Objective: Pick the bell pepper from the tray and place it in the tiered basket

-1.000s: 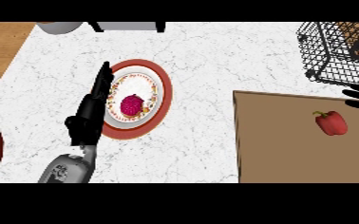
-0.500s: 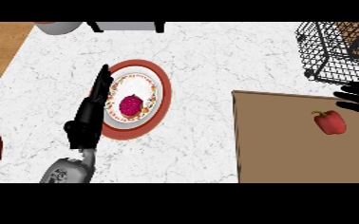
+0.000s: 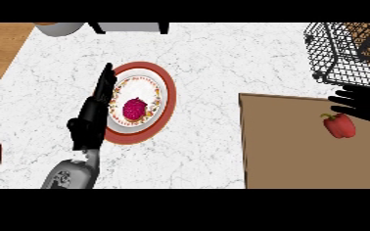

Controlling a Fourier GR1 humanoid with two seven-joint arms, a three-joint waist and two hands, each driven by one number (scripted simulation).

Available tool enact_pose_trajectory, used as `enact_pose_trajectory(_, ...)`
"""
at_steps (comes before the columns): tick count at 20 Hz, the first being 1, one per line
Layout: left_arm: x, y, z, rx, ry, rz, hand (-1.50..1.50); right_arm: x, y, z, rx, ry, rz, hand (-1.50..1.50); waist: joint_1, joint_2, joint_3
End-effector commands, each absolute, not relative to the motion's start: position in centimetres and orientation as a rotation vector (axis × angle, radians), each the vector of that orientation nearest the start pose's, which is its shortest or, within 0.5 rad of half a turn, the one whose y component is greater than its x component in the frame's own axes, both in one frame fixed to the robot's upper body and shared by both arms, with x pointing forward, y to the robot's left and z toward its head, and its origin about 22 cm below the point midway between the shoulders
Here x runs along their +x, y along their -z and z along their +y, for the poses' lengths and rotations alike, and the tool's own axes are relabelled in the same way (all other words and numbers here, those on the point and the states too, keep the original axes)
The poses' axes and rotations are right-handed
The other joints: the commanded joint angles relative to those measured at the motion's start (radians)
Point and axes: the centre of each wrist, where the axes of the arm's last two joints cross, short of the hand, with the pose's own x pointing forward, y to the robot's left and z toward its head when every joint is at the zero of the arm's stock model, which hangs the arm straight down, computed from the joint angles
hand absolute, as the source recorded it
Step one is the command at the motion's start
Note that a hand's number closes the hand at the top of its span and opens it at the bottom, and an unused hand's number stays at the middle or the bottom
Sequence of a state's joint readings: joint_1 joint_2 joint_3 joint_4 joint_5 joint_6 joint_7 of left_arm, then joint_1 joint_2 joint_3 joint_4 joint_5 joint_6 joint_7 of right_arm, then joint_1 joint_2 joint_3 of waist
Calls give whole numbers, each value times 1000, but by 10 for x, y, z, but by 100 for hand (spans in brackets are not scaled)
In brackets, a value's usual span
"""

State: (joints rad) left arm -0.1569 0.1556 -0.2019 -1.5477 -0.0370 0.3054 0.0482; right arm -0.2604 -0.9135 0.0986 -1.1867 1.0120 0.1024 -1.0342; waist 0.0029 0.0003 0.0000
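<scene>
The bell pepper [image 3: 339,125], red with a green stem, lies on the brown tray [image 3: 289,147] at the right of the head view, close to the view's right edge and not held by anything. The tiered basket [image 3: 339,49], of black wire, stands on the white marbled worktop [image 3: 217,54] at the upper right, just beyond the tray's far edge. The right hand [image 3: 350,100] shows only as dark fingers entering from the right edge, between the basket and the pepper, just above the pepper; whether it touches the pepper cannot be told, and whether it is open or closed cannot be told either. The left hand [image 3: 92,112] lies at the left of the view, its fingers straight and pointing away from the robot, holding nothing, over the left rim of a red-rimmed plate [image 3: 165,103]. A dark pink rounded item [image 3: 133,108] sits in the middle of that plate. A grey object [image 3: 59,28] and a dark object [image 3: 130,27] show partly at the worktop's far edge, upper left.
</scene>
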Motion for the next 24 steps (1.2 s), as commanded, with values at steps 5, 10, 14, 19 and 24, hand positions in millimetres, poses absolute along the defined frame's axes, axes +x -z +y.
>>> enact_pose_trajectory(5,271,-41,192,183,125,-1687,0,299,-98,-423,-431,-2139,-1405,-150,1,0,0)
enact_pose_trajectory(10,266,-29,189,187,103,-1663,0,298,-84,-425,-436,-2176,-1392,-150,-2,-1,0)
enact_pose_trajectory(14,266,-32,195,223,115,-1659,0,294,-74,-422,-409,-2151,-1394,-150,-2,-1,0)
enact_pose_trajectory(19,278,-54,193,191,100,-1660,0,300,-58,-428,-392,-2120,-1397,-150,4,1,1)
enact_pose_trajectory(24,279,-26,207,205,114,-1664,0,304,-51,-431,-382,-2038,-1454,-150,3,1,0)
